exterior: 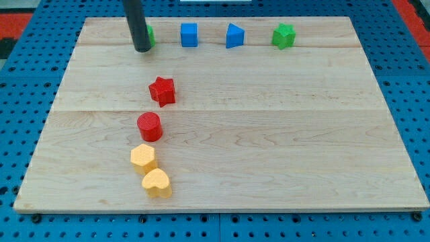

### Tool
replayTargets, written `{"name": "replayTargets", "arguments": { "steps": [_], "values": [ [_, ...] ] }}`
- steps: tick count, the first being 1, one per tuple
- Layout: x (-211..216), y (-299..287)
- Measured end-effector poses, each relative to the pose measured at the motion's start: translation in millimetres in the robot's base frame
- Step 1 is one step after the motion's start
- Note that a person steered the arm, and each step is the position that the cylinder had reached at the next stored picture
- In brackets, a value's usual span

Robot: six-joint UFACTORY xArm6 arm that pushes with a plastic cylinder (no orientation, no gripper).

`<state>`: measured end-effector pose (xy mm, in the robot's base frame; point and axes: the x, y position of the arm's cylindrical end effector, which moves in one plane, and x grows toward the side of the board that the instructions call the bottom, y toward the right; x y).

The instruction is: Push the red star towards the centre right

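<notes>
My tip [142, 49] is seen near the view's top, on the left part of the board [269, 148]. It is only a bare rod, so nothing is held and there is nothing to open or close. No block is seen to be touched by it, though a green block [150, 35] sits just behind it and is mostly hidden, so its shape cannot be told.

The red star [162, 91] lies below the tip and a little to the right, with clear wood between them. This matters most, because the star is to be sent to the right. A push from where the tip is now would likely send the star down, not right. The tip would probably have to be brought round to the star's left side first.

Further below the tip, a red cylinder [149, 126] is found just past the star. It could be bumped if the tip is carried too low. To the tip's right, a blue cube [189, 35] is lined up along the top.
</notes>
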<state>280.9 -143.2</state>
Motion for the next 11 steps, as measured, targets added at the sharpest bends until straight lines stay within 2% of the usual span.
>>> {"name": "replayTargets", "arguments": {
  "steps": [1, 2, 4, 6, 7, 8, 9, 11],
  "values": [
    [-13, -17],
    [1, -27],
    [124, -45],
    [129, 175],
    [105, 146],
    [107, 197],
    [124, 223],
    [93, 223]
  ]
}}
